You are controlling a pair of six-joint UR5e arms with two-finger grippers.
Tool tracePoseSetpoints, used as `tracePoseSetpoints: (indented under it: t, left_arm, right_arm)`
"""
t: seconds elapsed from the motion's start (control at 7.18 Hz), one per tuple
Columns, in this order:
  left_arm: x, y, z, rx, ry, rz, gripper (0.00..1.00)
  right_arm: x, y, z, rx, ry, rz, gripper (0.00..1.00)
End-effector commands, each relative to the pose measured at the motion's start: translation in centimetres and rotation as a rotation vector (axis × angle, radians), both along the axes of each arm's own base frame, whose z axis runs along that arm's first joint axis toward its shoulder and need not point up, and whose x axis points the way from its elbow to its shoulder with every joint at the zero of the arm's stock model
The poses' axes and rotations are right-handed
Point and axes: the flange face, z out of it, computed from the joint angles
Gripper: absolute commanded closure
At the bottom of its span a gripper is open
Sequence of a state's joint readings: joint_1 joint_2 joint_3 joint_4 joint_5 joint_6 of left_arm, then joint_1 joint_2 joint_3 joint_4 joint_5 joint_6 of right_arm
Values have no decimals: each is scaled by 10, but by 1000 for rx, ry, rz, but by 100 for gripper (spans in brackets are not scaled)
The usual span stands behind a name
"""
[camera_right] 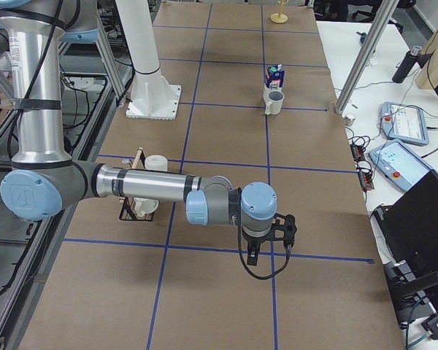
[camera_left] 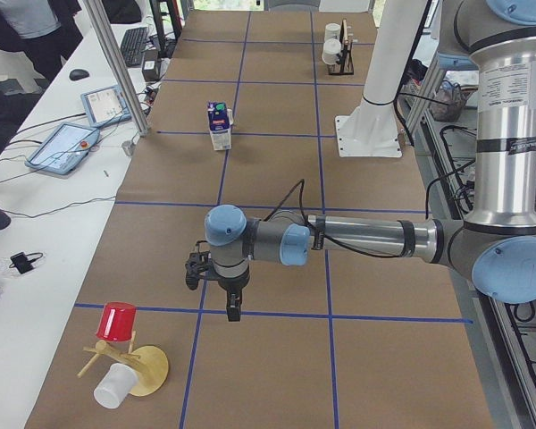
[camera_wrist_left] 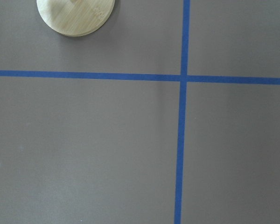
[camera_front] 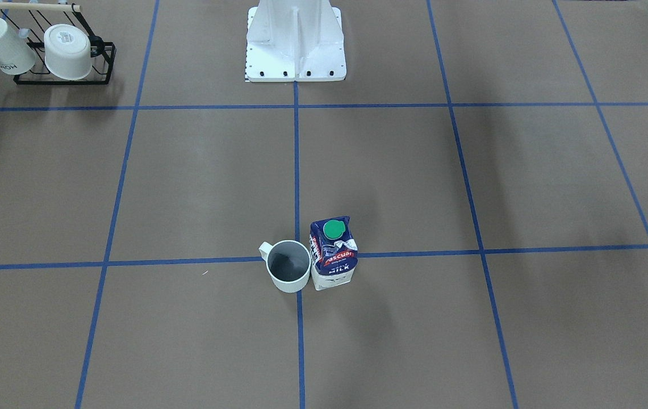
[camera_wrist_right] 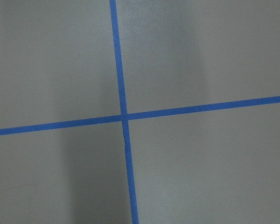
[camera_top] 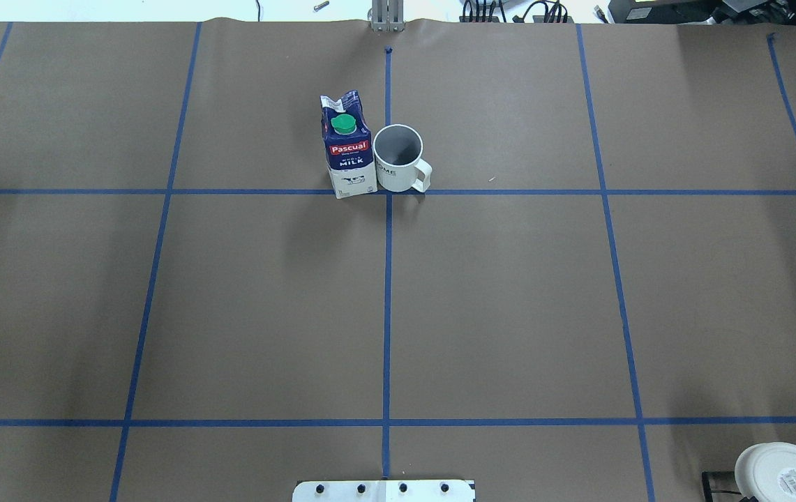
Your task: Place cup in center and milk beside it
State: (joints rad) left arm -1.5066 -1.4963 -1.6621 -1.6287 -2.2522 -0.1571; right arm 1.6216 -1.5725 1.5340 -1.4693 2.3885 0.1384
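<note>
Left arm (camera_left: 366,239) and right arm (camera_right: 146,186): silver tubes, grey joints, light-blue caps. Black cable (camera_left: 299,182) loops off the left wrist. White base (camera_front: 295,57), black screws (camera_front: 285,73) along its edge. White label (camera_left: 505,98) on the left upright link; I can't read its print.

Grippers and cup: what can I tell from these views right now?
Left gripper, right gripper: seen only in side views; open or shut unclear.
Cup: hidden behind the milk carton in exterior left view.
Cup lettering: too small in overhead view.

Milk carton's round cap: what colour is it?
The cap is green, clearest in the overhead exterior view.
</note>
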Motion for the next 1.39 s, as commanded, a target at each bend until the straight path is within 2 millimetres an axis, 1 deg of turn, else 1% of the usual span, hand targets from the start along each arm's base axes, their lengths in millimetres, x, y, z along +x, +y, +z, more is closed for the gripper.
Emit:
tracePoseSetpoints:
  t: [0.0, 0.14, 0.28, 1.25]
  left_arm:
    - [-23, 22, 17, 7, 38, -2, 2]
    - [-22, 23, 12, 7, 64, -8, 2]
    - [-21, 22, 11, 6, 66, -8, 2]
    - [-22, 22, 11, 6, 66, -10, 2]
  right_arm:
    - [-1, -8, -8, -43, 7, -3, 0]
    - [-1, -7, -7, -46, 9, -3, 0]
    - [-1, -5, -5, -52, 7, -2, 0]
    - [-1, -4, -5, -52, -1, -2, 0]
